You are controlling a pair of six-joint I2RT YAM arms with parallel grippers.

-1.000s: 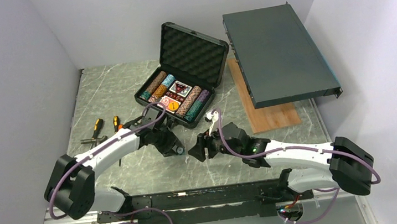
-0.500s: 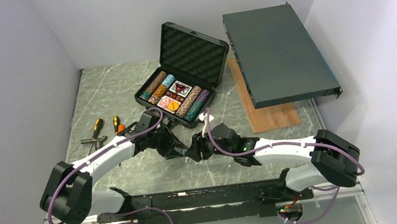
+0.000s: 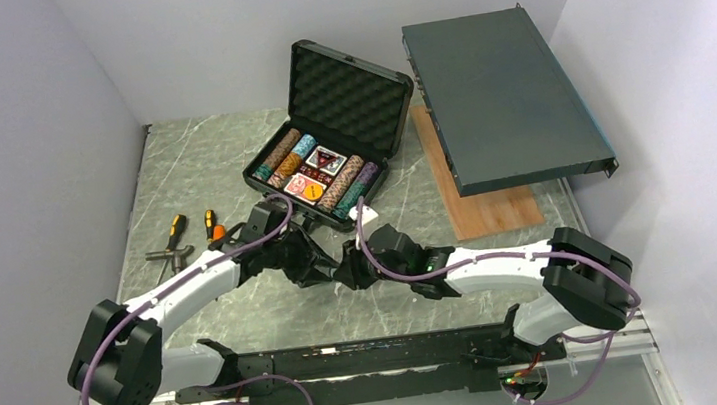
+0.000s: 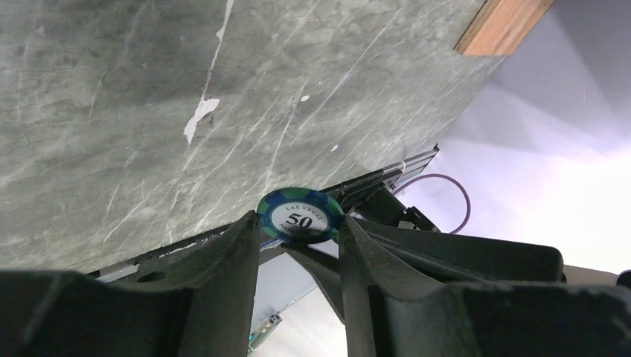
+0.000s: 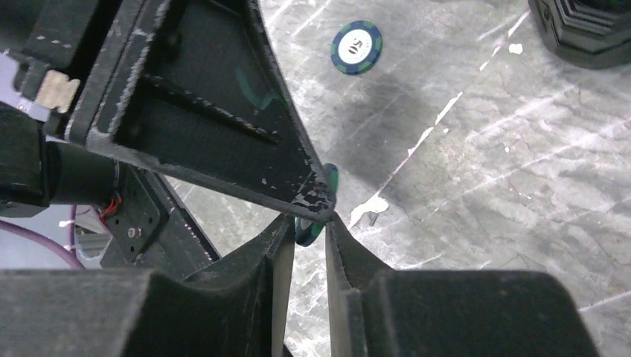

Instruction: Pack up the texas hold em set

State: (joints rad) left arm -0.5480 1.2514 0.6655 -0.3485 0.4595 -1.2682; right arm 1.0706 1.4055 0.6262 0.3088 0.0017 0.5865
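Blue-green 50 chip gripped by rim in left hand, narrowly open.

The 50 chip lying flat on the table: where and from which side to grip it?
Probably by the rim of the chip, at two opposite points, from straight above. It lies flat, face up, on the table, so only its thin edge is free.
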